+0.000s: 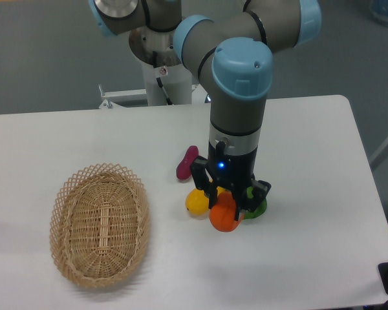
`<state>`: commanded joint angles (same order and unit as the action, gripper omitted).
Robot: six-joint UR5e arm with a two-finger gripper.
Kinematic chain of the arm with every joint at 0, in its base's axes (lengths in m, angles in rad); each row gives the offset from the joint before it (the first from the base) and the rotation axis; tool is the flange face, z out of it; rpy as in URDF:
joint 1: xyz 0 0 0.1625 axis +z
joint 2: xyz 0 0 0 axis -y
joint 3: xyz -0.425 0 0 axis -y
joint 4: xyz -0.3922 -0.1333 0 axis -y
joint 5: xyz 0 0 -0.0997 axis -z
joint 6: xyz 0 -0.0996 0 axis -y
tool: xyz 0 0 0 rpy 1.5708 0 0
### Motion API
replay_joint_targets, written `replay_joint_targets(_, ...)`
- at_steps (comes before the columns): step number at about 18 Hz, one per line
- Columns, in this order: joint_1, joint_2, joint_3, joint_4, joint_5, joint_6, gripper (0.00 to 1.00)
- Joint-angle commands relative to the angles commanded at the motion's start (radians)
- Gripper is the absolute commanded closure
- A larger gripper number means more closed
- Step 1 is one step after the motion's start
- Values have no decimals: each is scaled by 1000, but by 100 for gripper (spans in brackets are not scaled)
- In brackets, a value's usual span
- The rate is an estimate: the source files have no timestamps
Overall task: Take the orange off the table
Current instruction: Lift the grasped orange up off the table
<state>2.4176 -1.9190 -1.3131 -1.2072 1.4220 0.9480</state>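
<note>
Here the orange sits between the two black fingers of the gripper, which squeeze it from both sides. It is toward the front edge of the white table. A yellow fruit is just beside it, a green vegetable peeks out behind, and a purple vegetable lies farther back. A woven basket rests near the left edge.

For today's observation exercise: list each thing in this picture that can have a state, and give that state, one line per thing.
hand: shut on the orange
orange: gripped between the fingers, apparently lifted off the table
yellow fruit: lying on the table, beside the orange
green vegetable: on the table, mostly hidden behind the hand
purple vegetable: lying on the table
basket: upright, empty
</note>
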Motion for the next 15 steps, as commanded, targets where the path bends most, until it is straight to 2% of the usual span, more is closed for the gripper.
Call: replay_joint_targets(15,11,0,-5,0,-15,0,55)
